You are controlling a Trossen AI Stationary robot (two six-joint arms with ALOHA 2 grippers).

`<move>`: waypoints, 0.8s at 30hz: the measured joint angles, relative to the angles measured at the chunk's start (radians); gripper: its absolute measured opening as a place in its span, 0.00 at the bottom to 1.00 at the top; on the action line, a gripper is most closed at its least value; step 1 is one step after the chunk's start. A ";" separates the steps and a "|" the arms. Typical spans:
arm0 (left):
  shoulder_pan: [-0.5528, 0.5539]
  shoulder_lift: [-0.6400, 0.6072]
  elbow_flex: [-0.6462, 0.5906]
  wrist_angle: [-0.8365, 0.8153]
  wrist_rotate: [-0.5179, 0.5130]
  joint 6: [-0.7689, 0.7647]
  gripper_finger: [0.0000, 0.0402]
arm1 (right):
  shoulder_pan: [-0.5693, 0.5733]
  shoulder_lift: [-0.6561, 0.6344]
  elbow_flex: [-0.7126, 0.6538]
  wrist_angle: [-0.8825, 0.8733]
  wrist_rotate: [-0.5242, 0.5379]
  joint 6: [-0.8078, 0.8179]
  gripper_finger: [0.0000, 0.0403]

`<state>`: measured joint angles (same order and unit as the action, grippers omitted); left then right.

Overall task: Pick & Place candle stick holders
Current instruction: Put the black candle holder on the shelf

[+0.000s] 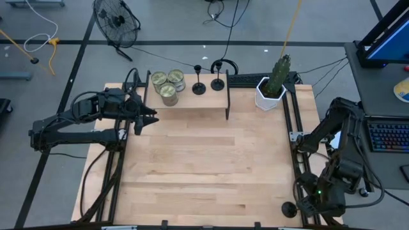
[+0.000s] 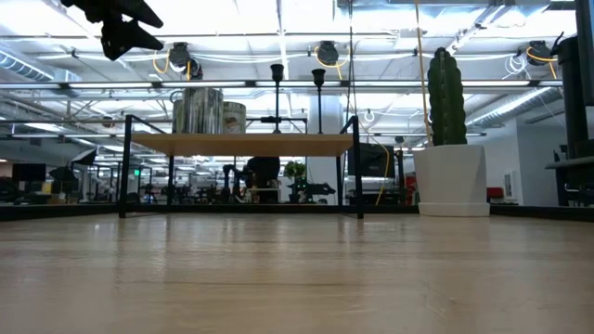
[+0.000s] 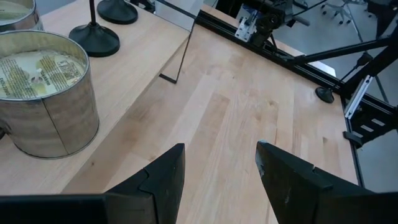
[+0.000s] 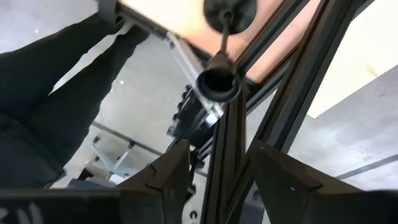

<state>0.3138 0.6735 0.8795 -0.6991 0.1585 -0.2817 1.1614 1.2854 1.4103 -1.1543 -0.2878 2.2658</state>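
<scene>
Right gripper (image 4: 217,148) first: fingers spread, pinching nothing, with the third candlestick (image 4: 221,59) just past the tips. It sits at the table's (image 1: 192,172) near right corner, right by the frame rail (image 4: 233,155). It looks upright, long axis vertical, cup pointing up at the wrist. If this is the pick, I'd drop straight down the stem, close just under the cup and keep clear of that rail. The other two candlesticks (image 1: 199,87) (image 1: 218,83) stand on the shelf (image 1: 192,101). Left gripper (image 3: 221,162) waits beside the cans (image 1: 168,94), fingers apart, empty.
</scene>
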 joint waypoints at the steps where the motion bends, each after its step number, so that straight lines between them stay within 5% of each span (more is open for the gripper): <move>1: 0.000 0.000 0.000 0.000 0.000 0.000 0.51 | 0.000 0.000 -0.010 0.001 0.000 0.000 0.42; 24: 0.000 0.000 0.000 0.000 0.001 0.011 0.51 | 0.000 0.001 -0.171 0.080 -0.004 -0.067 0.40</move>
<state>0.3138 0.6735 0.8795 -0.6991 0.1596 -0.2710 1.1614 1.2861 1.2395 -1.0739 -0.2920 2.1991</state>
